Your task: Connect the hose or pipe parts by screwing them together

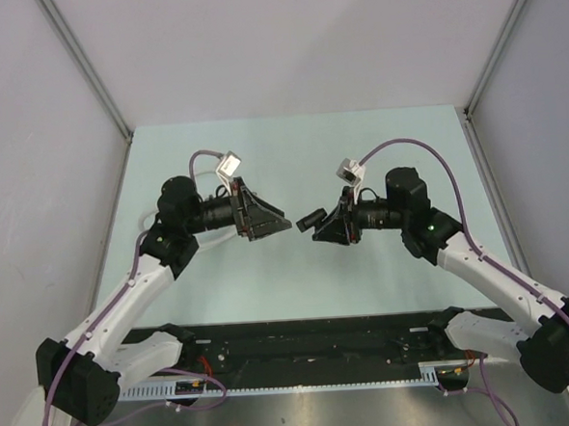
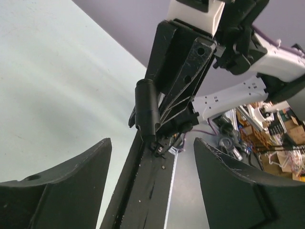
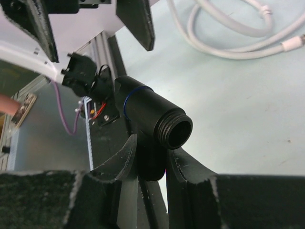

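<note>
Black pipe fitting (image 3: 151, 114) clamped in the right end effector (image 3: 152, 164); nothing screwed on yet.
Left end effector (image 2: 152, 148) gapes empty; next, I'd say, it must move to the black fitting in the right one.

The left arm (image 1: 126, 300) and right arm (image 1: 496, 272) share white link shells and black joint housings. A purple cable (image 1: 401, 142) runs along each to a pale grey wrist camera (image 1: 230, 164). The tool fingers (image 2: 71, 181) are matte black, scuffed at the edges.
</note>
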You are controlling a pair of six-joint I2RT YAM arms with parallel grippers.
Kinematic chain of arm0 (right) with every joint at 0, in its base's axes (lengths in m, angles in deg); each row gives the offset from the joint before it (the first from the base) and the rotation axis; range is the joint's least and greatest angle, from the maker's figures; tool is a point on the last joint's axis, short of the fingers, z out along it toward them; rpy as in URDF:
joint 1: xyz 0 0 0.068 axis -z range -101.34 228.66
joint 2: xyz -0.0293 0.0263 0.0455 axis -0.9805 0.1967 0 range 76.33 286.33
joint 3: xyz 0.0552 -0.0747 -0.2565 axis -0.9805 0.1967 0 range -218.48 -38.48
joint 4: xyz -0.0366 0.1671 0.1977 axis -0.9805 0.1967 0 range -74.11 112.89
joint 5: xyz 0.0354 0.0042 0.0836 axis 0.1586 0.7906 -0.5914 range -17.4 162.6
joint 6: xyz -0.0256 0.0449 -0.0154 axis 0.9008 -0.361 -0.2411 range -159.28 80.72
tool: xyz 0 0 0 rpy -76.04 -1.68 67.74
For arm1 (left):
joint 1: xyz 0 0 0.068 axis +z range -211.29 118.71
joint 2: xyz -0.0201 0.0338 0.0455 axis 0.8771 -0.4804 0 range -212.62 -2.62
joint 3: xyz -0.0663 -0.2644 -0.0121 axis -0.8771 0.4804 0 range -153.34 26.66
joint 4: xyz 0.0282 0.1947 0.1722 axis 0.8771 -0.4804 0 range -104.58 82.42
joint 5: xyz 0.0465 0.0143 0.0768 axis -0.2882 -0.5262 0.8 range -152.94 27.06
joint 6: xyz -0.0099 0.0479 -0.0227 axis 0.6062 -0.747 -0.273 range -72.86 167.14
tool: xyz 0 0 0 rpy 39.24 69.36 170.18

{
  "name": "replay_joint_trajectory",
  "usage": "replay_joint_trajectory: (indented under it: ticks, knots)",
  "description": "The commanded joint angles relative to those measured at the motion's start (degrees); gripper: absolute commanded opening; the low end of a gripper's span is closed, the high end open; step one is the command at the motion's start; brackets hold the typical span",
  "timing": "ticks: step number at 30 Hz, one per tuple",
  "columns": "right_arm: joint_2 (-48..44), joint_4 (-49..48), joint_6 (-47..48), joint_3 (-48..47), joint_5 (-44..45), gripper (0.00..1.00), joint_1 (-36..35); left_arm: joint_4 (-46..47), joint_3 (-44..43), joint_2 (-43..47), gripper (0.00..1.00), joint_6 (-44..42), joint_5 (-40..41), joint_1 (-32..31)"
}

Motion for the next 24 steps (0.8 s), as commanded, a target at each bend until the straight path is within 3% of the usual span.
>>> replay_joint_trajectory:
  ticks: [1,18,24]
  knots:
    - [1.1,4.5,6.3,-4.7,-8.8,0.0,-0.2,-3.3,-2.4,-0.8,0.74,-3.9,-5.2,-0.2]
    - [6.2,7.0,7.5,-8.2,-8.1,0.0,-3.9,-3.6,-1.8,-7.4,0.69,-5.8,-7.0,-4.5]
    - [7.4,7.1,7.6,-8.3,-7.3,0.0,-6.3,-4.0,-1.9,-9.2,0.62,-6.8,-7.6,-5.3]
